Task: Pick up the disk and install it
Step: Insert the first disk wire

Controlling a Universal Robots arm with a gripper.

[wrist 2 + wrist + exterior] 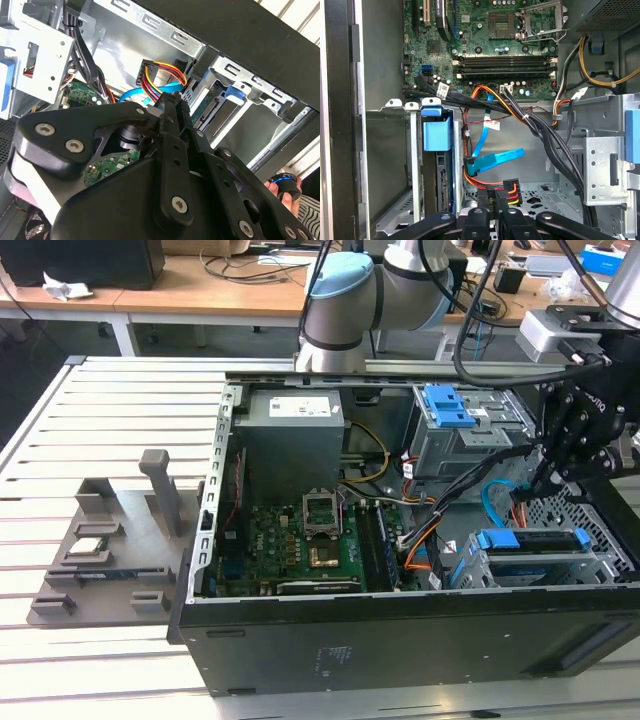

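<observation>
The disk [530, 540] sits in the lower drive cage of the open computer case, at the exterior view's right, with its blue rail along the top. Both wrist views show it slotted in the cage: the blue rail tab [436, 132] and the disk's connector edge [210, 107]. My gripper [530, 490] hangs just above and behind that cage. In the first wrist view my gripper [496, 207] has its fingers close together on a black power connector [503, 192] with red, yellow and orange wires. That connector [152, 70] hangs beside the disk's end, near my gripper [172, 107].
A blue flat cable [495, 160] and black cable bundles [540, 130] cross the space beside the cage. The motherboard [320, 540], power supply [295, 430] and an upper drive bay [455, 405] fill the case. A grey fixture [110, 540] holds a small square chip [88, 547].
</observation>
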